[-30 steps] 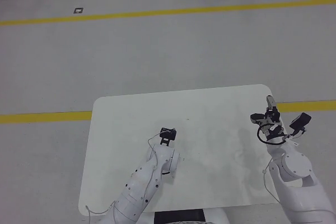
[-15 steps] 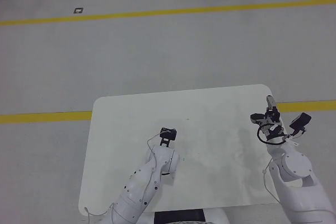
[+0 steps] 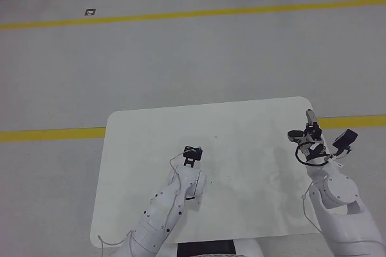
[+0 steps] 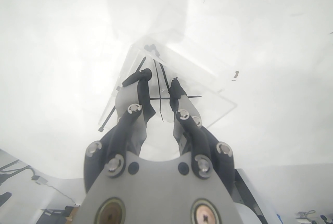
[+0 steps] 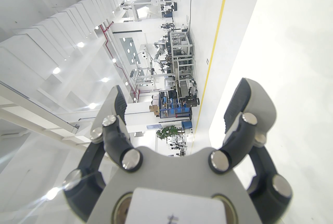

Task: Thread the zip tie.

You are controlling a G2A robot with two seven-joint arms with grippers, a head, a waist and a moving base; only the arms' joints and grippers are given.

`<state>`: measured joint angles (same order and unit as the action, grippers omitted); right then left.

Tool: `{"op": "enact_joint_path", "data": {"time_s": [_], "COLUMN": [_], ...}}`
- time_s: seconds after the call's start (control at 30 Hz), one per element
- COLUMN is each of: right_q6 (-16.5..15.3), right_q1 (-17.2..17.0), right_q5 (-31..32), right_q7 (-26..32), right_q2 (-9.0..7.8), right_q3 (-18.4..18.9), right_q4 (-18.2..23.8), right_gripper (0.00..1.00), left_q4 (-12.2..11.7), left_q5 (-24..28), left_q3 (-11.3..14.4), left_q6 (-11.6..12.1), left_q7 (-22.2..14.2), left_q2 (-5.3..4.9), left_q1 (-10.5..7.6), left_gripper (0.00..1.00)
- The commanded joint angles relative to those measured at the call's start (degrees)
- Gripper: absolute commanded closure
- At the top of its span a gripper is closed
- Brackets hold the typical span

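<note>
While at table [image 3: 257, 128] edge, right gripper [image 5: 179, 92]

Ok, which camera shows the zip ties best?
Left wrist view: black zip ties lie on a clear tray under the left gripper. The top view makes them too small to tell; the right wrist view faces the room.

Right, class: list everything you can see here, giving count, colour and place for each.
zip ties: several, black, in the clear tray.
clear tray: one, transparent, on the table under the left gripper.
table: one, white, before the robot.
floor lines: two, yellow, across the floor.
left gripper: one, grey and black, open over the tray.
right gripper: one, grey and black, open and empty, at the table's right edge.
</note>
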<state>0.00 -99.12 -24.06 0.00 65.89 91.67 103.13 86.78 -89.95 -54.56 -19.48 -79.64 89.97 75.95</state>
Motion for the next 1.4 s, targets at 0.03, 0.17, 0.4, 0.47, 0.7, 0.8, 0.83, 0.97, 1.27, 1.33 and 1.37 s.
{"op": "enact_joint_path", "data": {"time_s": [0.03,0.17,0.4,0.47,0.7,0.8,0.83,0.97,1.27,1.33,1.37], "right_q6": [0.00,0.00,0.00,0.00,0.00,0.00,0.00,0.00,0.00,0.00,0.00], "right_q1": [0.00,0.00,0.00,0.00,0.00,0.00,0.00,0.00,0.00,0.00,0.00], "right_q5": [0.00,0.00,0.00,0.00,0.00,0.00,0.00,0.00,0.00,0.00,0.00], "right_q7": [0.00,0.00,0.00,0.00,0.00,0.00,0.00,0.00,0.00,0.00,0.00], "right_q2": [0.00,0.00,0.00,0.00,0.00,0.00,0.00,0.00,0.00,0.00,0.00], "right_q3": [0.00,0.00,0.00,0.00,0.00,0.00,0.00,0.00,0.00,0.00,0.00], "right_q4": [0.00,0.00,0.00,0.00,0.00,0.00,0.00,0.00,0.00,0.00,0.00], "right_gripper": [0.00,0.00,0.00,0.00,0.00,0.00,0.00,0.00,0.00,0.00,0.00], "left_q4": [-0.17,-0.34,0.40,1.63,6.69,8.40,9.11,12.23,21.42,23.50,24.61], "left_q5": [0.00,0.00,0.00,0.00,0.00,0.00,0.00,0.00,0.00,0.00,0.00], "left_q3": [-0.04,-0.11,0.06,0.16,-0.02,0.03,0.08,-0.04,-1.55,-1.84,-1.90], "left_q6": [0.00,0.00,0.00,0.00,0.00,0.00,0.00,0.00,0.00,0.00,0.00], "left_q7": [0.00,0.00,0.00,0.00,0.00,0.00,0.00,0.00,0.00,0.00,0.00], "left_q2": [0.12,0.23,0.25,0.06,-1.60,-2.55,-2.95,-4.15,-6.84,-7.49,-7.74], "left_q1": [-0.08,-0.15,0.09,0.56,3.00,3.79,4.09,5.50,9.86,10.90,11.49], "left_gripper": [0.89,1.00,1.00,1.00,1.00,1.00,1.00,1.00,1.00,1.00,1.00]}}
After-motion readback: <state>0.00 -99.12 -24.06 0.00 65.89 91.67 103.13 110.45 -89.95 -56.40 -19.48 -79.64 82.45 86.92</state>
